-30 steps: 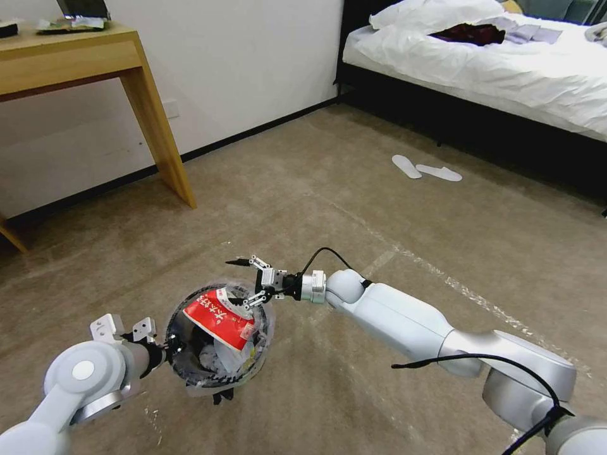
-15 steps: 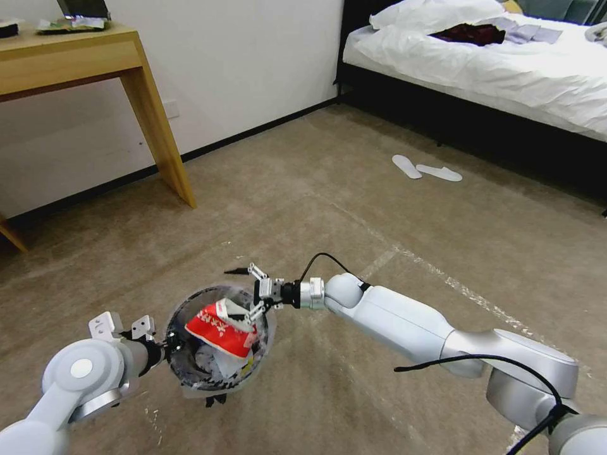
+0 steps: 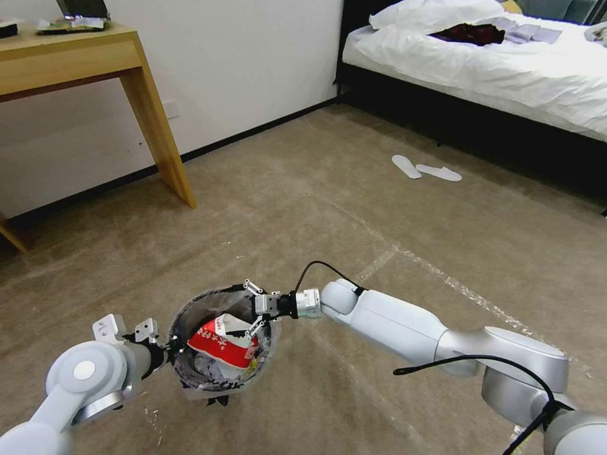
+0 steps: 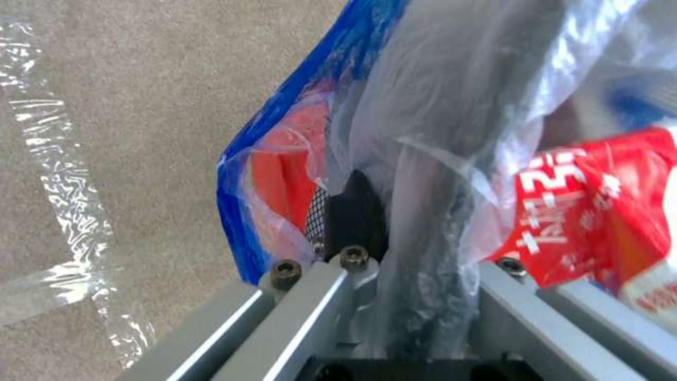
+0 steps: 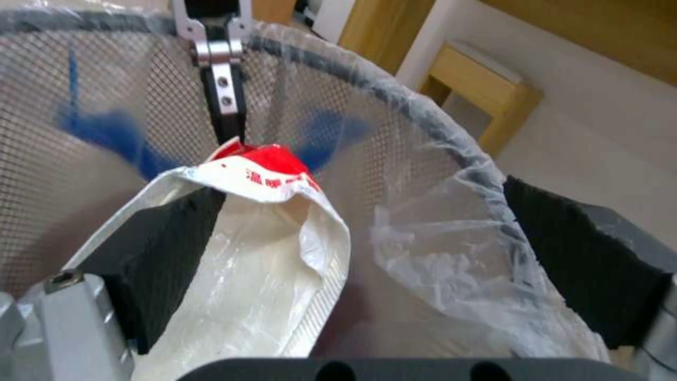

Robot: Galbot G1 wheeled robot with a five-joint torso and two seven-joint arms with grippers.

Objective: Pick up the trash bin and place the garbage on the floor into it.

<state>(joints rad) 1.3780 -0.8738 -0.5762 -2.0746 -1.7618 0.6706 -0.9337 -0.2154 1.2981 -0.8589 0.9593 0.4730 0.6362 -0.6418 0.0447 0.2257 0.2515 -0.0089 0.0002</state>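
Lower now than a second ago, the right gripper (image 3: pixel 253 309) hangs spread open over the red-and-white wrapper (image 3: pixel 222 339) inside the trash bin (image 3: pixel 190 316), whose rim the left gripper (image 3: pixel 165 346) clamps; withdraw straight up, avoiding the liner.

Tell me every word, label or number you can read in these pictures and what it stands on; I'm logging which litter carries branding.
White characters on the red wrapper inside the trash bin: print is there, too blurred to read.
Red characters along the wrapper's white edge, right wrist view: too blurred to read.
White print on the wrapper, left wrist view: unreadable.
Nothing else shows text.
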